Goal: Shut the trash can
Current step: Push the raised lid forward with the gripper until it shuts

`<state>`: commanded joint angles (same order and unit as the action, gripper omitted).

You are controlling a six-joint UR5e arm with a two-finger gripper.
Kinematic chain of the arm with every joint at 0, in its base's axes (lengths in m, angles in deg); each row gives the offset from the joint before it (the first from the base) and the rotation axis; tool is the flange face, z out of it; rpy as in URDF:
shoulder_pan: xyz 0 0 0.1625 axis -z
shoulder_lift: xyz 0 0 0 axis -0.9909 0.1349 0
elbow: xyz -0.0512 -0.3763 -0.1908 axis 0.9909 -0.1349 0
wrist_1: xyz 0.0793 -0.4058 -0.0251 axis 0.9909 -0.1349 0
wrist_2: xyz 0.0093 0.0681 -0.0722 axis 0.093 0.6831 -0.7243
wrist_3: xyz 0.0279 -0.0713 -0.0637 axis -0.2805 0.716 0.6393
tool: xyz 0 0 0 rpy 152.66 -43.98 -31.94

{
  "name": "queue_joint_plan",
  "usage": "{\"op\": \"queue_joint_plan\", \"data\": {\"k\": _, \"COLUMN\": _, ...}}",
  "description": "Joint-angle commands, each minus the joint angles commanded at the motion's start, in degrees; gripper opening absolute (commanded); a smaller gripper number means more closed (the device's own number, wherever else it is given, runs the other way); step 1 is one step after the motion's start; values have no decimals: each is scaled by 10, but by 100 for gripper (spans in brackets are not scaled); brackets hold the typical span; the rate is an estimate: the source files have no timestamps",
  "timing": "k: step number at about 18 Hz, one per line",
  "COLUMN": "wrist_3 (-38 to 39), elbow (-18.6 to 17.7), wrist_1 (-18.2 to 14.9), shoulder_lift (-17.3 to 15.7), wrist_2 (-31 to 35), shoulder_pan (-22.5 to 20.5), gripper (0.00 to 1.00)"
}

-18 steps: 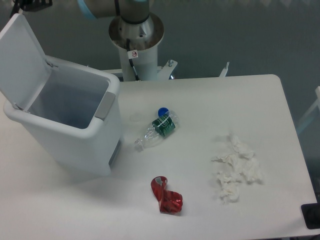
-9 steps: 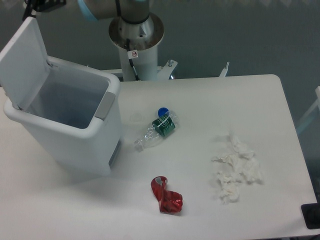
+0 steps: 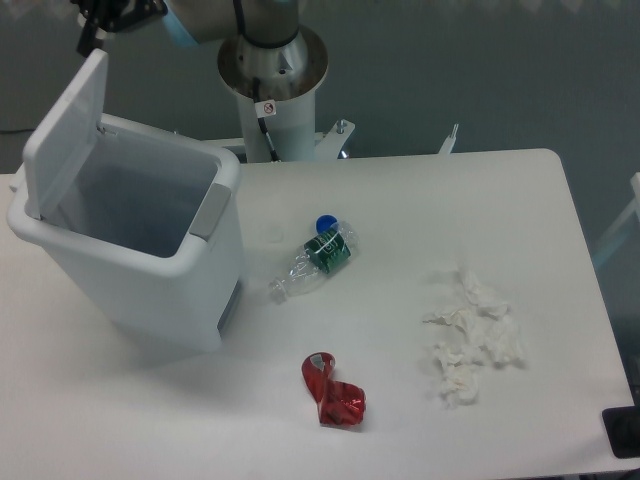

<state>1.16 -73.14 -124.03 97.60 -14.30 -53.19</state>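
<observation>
Since a second ago we have pushed the lid (image 3: 68, 130) from leaning back to nearly upright, and our gripper (image 3: 112, 14) has moved right along the top edge of the frame. We cannot tell whether our jaws are released or clenched; they are mostly cropped, just above the lid's top corner. Below, the trash can (image 3: 140, 265) stands open at the table's (image 3: 400, 400) left end, grey push tab (image 3: 209, 211) facing a crushed plastic bottle (image 3: 315, 260). Further out lie a crushed red can (image 3: 333, 392) and crumpled tissues (image 3: 472, 338).
</observation>
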Motion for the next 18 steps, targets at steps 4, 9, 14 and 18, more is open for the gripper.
{"op": "queue_joint_plan", "data": {"k": 4, "wrist_3": -1, "elbow": -3, "wrist_1": 0, "shoulder_lift": 11, "wrist_2": 1, "shoulder_pan": -16, "gripper": 0}}
{"op": "queue_joint_plan", "data": {"k": 9, "wrist_3": -1, "elbow": -3, "wrist_1": 1, "shoulder_lift": 34, "wrist_2": 2, "shoulder_pan": -19, "gripper": 0}}
{"op": "queue_joint_plan", "data": {"k": 14, "wrist_3": 0, "elbow": -4, "wrist_1": 20, "shoulder_lift": 56, "wrist_2": 2, "shoulder_pan": -19, "gripper": 0}}
{"op": "queue_joint_plan", "data": {"k": 18, "wrist_3": 1, "elbow": -5, "wrist_1": 26, "shoulder_lift": 64, "wrist_2": 3, "shoulder_pan": -20, "gripper": 0}}
